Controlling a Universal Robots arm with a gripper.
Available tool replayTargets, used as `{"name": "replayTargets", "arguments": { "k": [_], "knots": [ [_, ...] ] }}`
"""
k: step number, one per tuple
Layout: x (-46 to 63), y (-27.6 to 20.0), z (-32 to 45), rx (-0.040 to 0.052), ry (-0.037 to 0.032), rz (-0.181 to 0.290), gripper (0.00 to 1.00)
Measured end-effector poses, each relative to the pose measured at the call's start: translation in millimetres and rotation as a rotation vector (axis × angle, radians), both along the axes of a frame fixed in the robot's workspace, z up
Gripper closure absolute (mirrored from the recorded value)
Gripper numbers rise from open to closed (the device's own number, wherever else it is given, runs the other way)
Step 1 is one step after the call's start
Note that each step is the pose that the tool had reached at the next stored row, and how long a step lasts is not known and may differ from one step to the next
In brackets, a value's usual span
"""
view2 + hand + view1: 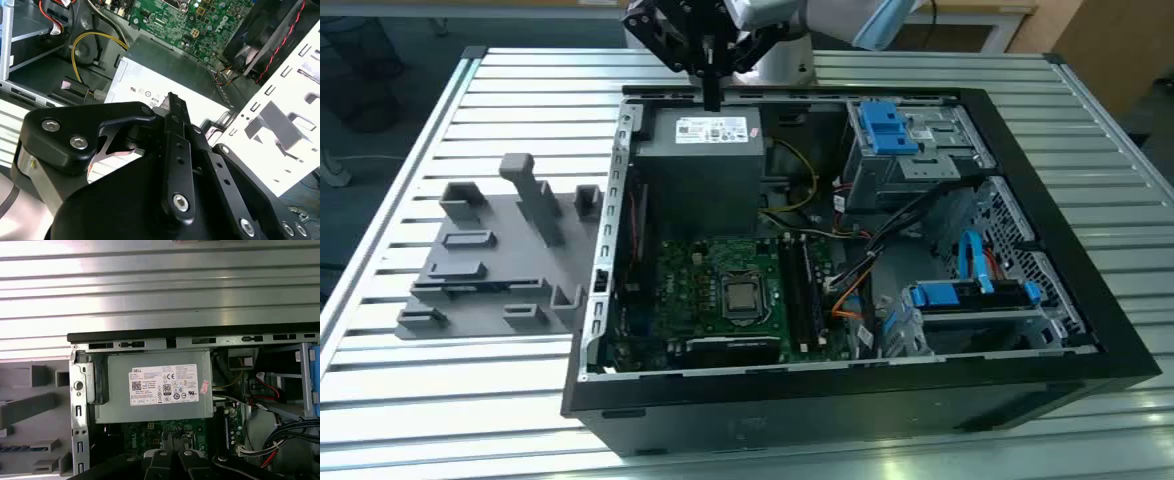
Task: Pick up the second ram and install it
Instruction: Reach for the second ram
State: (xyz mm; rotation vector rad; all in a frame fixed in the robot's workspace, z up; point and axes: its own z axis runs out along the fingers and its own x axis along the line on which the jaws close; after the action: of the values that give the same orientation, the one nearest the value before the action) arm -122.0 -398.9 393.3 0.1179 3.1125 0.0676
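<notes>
1. The open black computer case point(1067, 365) lies on its side on the slatted metal table point(400, 400). Inside it, the grey power supply point(700, 150) sits at the far end toward the exterior view's left. The green motherboard point(700, 275) with its silver CPU point(744, 295) lies nearer. Blue-tabbed drive bays point(897, 130) fill the exterior view's right, with loose cables point(854, 290) between.
2. A grey plastic tray point(480, 300) with upright blocks rests on the table just beside the case, on the exterior view's left.
3. The gripper point(711, 100) hangs over the far edge of the case above the power supply, fingertips pointing down. Its jaws are pressed together, with nothing seen between them.
4. The second ram cannot be picked out with certainty. Long dark strips stand in the memory slots point(801, 295) just beside the CPU on the exterior view's right, their long axis running far to near — I cannot tell whether one is it.
</notes>
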Motion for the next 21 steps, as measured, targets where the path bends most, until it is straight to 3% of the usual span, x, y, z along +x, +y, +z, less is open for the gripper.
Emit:
{"name": "replayTargets", "arguments": {
  "k": [11, 21],
  "knots": [
    [-2.0, 0.0, 0.0, 0.0001, 0.0000, 0.000, 0.89],
    [-15.0, 0.0, -0.1, 0.0000, 0.0000, 0.000, 0.89]
  ]
}}
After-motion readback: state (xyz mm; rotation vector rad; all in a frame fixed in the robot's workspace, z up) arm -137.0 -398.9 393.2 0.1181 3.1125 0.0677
